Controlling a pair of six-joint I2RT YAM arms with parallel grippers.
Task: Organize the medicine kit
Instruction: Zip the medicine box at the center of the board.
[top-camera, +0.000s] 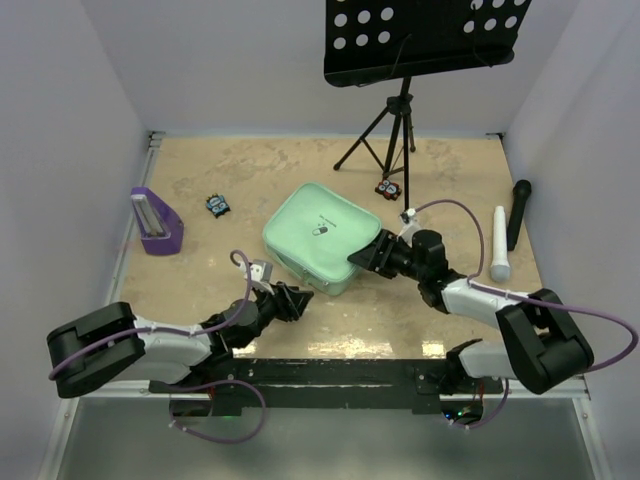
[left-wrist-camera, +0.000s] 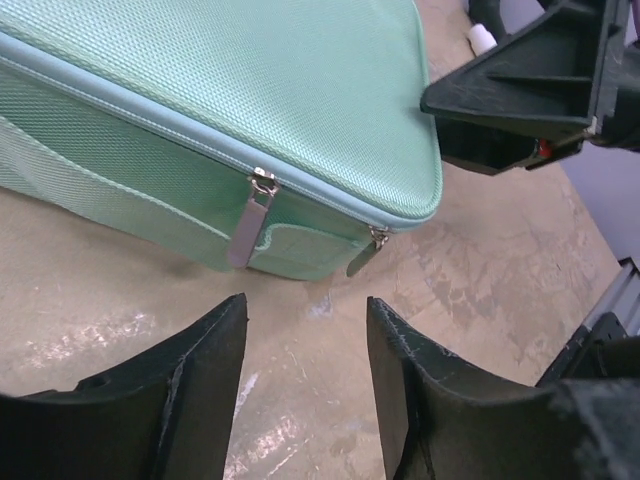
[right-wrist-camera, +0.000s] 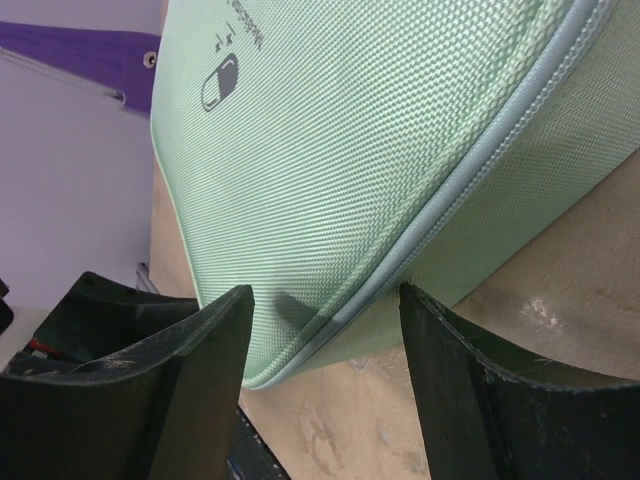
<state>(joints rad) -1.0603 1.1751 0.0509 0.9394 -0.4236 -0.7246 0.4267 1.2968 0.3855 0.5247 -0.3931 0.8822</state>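
The medicine kit (top-camera: 322, 238), a mint-green soft case with a black pill logo (right-wrist-camera: 220, 82), lies shut in the middle of the table. Two zipper pulls (left-wrist-camera: 250, 215) hang on its near side. My left gripper (top-camera: 300, 298) is open just short of that side, with only bare table between its fingers (left-wrist-camera: 305, 310). At the kit's right corner, my right gripper (top-camera: 365, 258) is also open. Its fingertips (right-wrist-camera: 325, 300) stand either side of the zipped edge there. My right gripper (left-wrist-camera: 530, 90) also shows in the left wrist view, at the top right.
A purple stand (top-camera: 155, 220) sits at the left. A black music stand (top-camera: 400, 110) rises behind the kit. Two small dark items (top-camera: 218, 205) (top-camera: 388, 187) lie nearby. A white tube (top-camera: 499, 243) and a black microphone (top-camera: 518, 212) lie at the right. Walls enclose three sides.
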